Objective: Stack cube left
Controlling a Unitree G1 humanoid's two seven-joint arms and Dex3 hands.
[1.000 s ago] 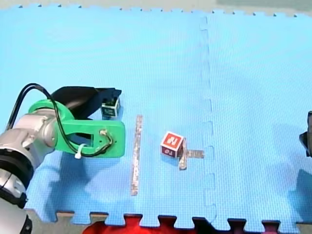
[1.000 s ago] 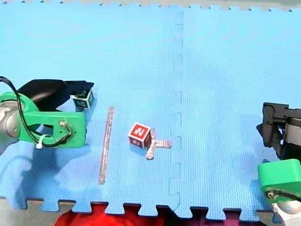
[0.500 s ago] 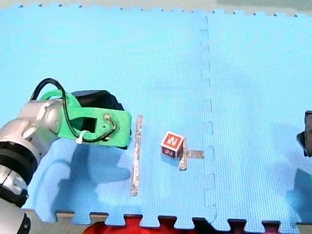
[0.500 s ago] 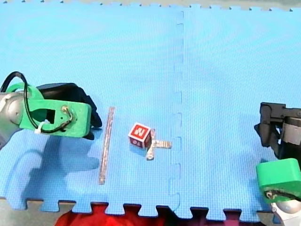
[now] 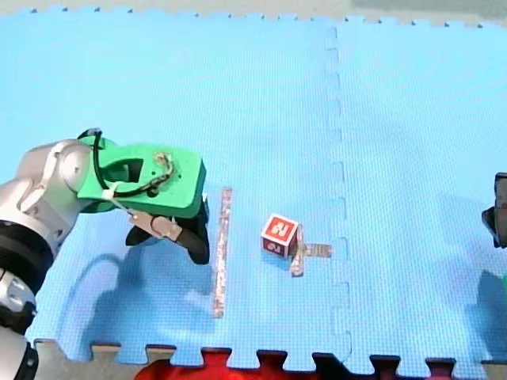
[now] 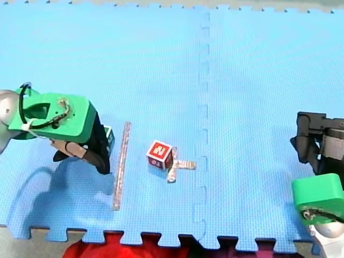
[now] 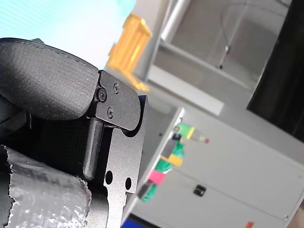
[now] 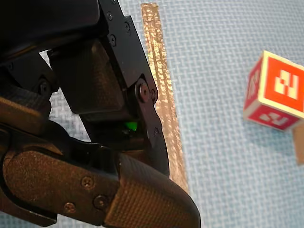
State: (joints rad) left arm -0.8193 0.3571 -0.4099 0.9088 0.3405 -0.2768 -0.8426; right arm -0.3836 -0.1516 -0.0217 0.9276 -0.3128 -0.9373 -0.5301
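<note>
Left robot hand [image 6: 86, 149] is at the near left of the blue foam puzzle mat [image 6: 242, 80], closed around the small green cube [image 6: 109, 137]. The cube shows at the hand's right edge, just left of the silver tape strip [image 6: 121, 166]. The red cube with white markings [image 6: 159, 154] sits right of the strip, apart from the hand. Right robot hand [image 6: 318, 144] is at the near right edge; it is empty, but whether it is open or closed cannot be told.

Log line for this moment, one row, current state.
left hand shut on green cube, left of tape strip | red cube on mat, nothing on it | right hand empty, open or shut can't be told, mat's right edge
</note>
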